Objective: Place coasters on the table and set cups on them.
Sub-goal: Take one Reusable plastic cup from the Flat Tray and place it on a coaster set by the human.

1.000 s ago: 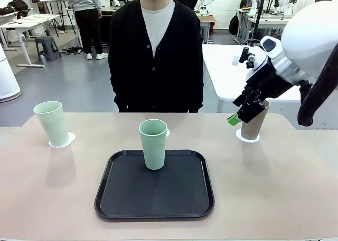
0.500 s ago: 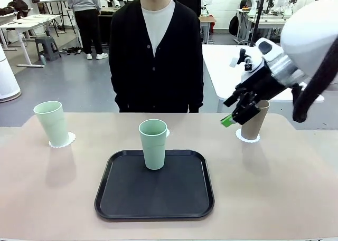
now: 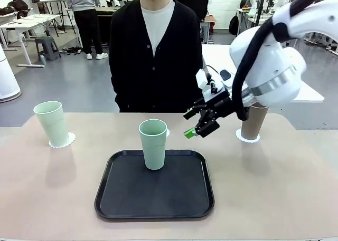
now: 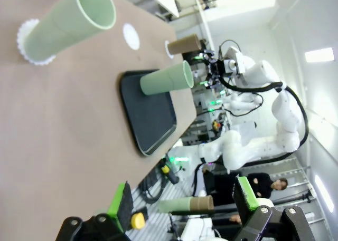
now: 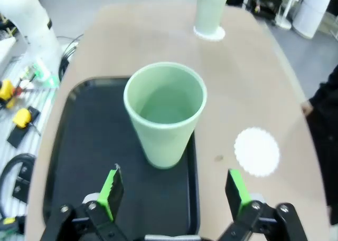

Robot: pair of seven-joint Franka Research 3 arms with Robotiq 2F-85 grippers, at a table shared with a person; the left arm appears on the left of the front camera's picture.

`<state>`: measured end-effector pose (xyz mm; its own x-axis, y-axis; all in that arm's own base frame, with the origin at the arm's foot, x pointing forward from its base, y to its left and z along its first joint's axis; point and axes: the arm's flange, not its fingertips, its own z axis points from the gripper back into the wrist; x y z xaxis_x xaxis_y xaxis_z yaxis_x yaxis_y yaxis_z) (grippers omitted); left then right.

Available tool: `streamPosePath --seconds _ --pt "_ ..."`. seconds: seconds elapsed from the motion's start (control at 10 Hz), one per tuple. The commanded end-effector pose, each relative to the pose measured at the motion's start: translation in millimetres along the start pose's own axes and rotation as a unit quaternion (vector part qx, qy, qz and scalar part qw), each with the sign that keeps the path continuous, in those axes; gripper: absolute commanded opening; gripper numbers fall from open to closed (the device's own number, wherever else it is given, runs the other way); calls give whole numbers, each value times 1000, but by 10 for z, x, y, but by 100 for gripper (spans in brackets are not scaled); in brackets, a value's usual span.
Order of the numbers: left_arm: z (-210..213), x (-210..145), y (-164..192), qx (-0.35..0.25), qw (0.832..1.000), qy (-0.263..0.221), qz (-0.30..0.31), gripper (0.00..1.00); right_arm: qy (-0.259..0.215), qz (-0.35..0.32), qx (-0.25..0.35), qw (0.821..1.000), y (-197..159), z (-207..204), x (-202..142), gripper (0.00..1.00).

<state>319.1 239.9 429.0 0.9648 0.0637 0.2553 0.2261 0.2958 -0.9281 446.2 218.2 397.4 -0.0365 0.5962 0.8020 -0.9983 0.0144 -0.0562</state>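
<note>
Swinging away from the brown cup [image 3: 253, 124], which is standing on the right coaster [image 3: 247, 139], the right jaws are now hanging released just right of the middle green cup [image 3: 153, 144] on the black tray [image 3: 158, 194]. At the desk's [image 3: 274, 191] left, the left green cup [image 3: 52, 123] is sitting on the left coaster [image 3: 63, 142]. From the left wrist, the left jaws are gaping, grasping nothing, well apart from the cups. From the right wrist, the released right jaws are framing the middle green cup, with a bare coaster [image 5: 256, 151] lying just beside the tray.
</note>
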Motion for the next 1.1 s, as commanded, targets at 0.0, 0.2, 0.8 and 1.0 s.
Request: streamPosePath --seconds 0.0,0.2,0.8,1.0 --pt "2 -19 -12 -4 1000 -4 -5 100 -64 -19 -10 998 -25 4 -76 100" --pt "2 -19 -12 -4 1000 -4 -5 100 -92 -34 17 995 33 23 -220 100" --pt "2 -19 -12 -4 1000 -4 -5 100 -138 -8 43 989 221 142 -498 100" --pt "2 -19 -12 -4 1000 -4 -5 100 -131 -28 33 991 157 107 -556 100"
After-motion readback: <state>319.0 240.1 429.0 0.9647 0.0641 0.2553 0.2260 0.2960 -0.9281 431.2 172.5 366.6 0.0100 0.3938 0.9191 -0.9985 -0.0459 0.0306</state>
